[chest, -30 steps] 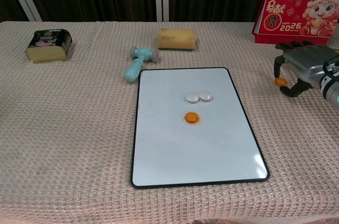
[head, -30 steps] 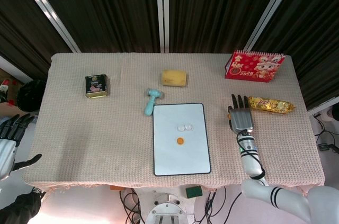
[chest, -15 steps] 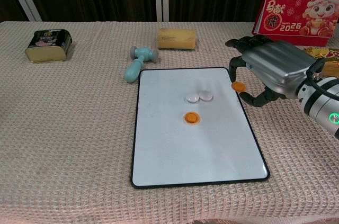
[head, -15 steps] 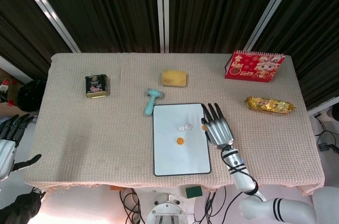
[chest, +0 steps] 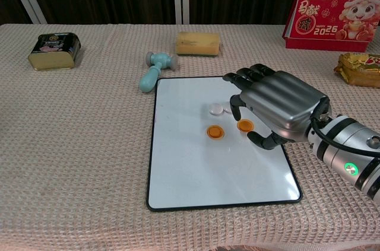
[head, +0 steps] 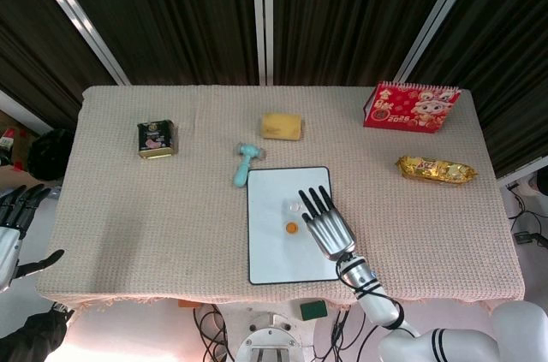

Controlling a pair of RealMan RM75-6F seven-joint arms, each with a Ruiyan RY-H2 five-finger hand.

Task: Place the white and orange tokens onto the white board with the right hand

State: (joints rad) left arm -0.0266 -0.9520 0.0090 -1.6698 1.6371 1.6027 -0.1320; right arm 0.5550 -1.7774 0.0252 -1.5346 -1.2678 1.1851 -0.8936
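The white board (chest: 219, 162) lies flat on the table cloth (chest: 83, 144), and everything here is placed relative to it. The right hand (chest: 278, 105) hangs over the right half of the board, palm down, with the fingers (chest: 252, 74) stretched toward the far edge and a little apart. Under the hand, an orange token (chest: 244, 125) sits between the thumb tip and a curled finger tip. From the chest view I cannot tell if the hand really pinches it or if the token already rests on the board. In the head view this token is hidden by the hand (head: 325, 223).

A second orange token (chest: 215, 132) lies on the board, just left of the first one and clear of the fingers. Two white tokens (chest: 216, 108) lie on the board just beyond it; one is partly covered by a finger.

The left hand (head: 15, 223) is far left of the board, off the table edge, with fingers apart and holding nothing.

Beyond the board's far left corner lies a teal toy hammer (chest: 154, 70), and further back a yellow sponge (chest: 198, 43). A green tin (chest: 54, 50) is far to the left, a red calendar (chest: 338, 10) and a gold snack packet (chest: 359, 68) far to the right.
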